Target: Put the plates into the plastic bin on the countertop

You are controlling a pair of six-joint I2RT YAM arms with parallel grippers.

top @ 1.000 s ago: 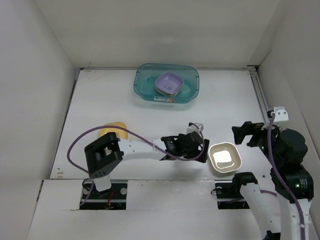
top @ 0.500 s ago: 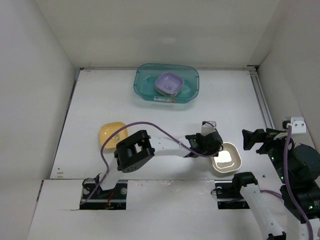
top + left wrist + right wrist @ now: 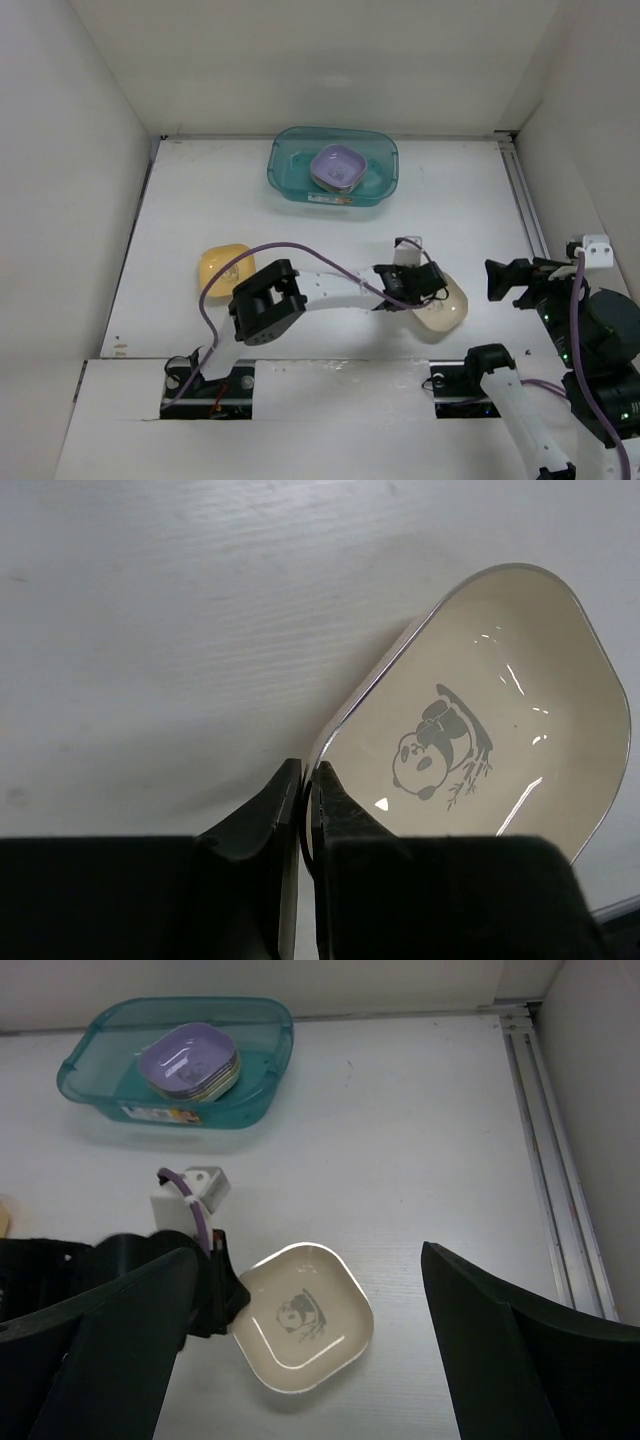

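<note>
**Two plates out, the rest stacked in the bin**

The plates we can find are split between the tub and the open surface. In the plastic bin (image 3: 285,182), at the far middle of the countertop (image 3: 200,200), a purple plate (image 3: 185,1058) lies on top of a stack. The right wrist view shows pale and yellowish rims under it, but we cannot count the stack from here.

We see two plates outside the bin. A cream plate (image 3: 480,730), with a panda printed on its floor, sits near the arm bases and well apart from the bin. The left gripper (image 3: 305,780) has its fingers pinched tight on this plate's near rim, one inside and one outside. From above the plate looks tipped up on one edge. A yellow plate (image 3: 224,266) lies flat, untouched, on the left side of the countertop.

The right gripper (image 3: 503,279) hangs to the right of the cream plate, fingers spread wide and holding nothing.

By our reckoning the job is well past halfway. The cream plate has to be carried to the bin, then the yellow one.
</note>
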